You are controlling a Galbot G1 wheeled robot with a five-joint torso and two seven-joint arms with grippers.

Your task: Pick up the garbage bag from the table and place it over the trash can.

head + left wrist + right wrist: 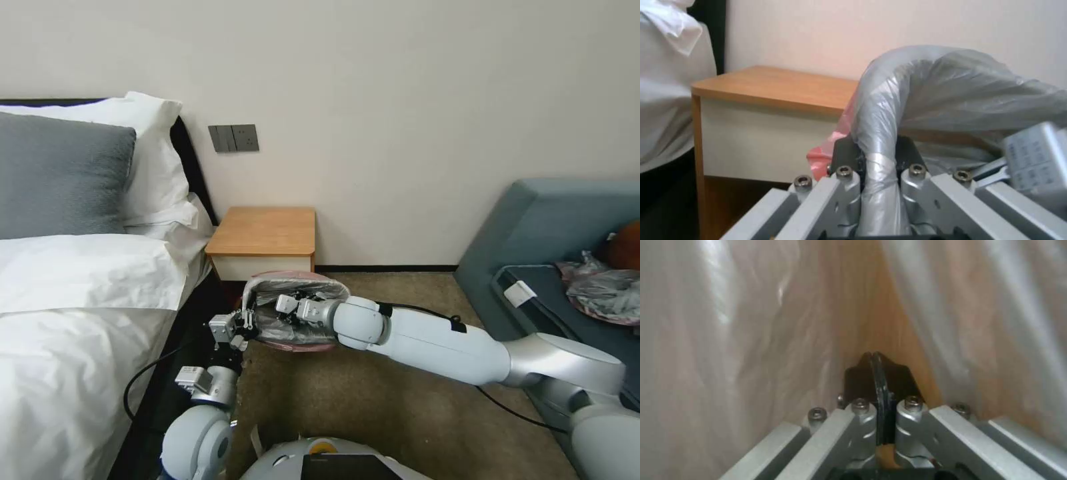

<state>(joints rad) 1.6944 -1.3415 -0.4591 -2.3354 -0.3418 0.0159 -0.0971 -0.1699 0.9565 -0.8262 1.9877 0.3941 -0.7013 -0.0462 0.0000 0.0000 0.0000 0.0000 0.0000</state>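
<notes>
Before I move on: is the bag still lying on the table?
No, the table top is bare; the bag sits over the bin's rim.

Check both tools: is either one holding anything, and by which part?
The left tool clamps the bag-covered rim of the trash can. The right tool is shut inside the garbage bag, gripping nothing visible.

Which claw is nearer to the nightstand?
Left. The left claw grips the garbage bag rim beside the nightstand; the right claw sits inside the bag.
</notes>
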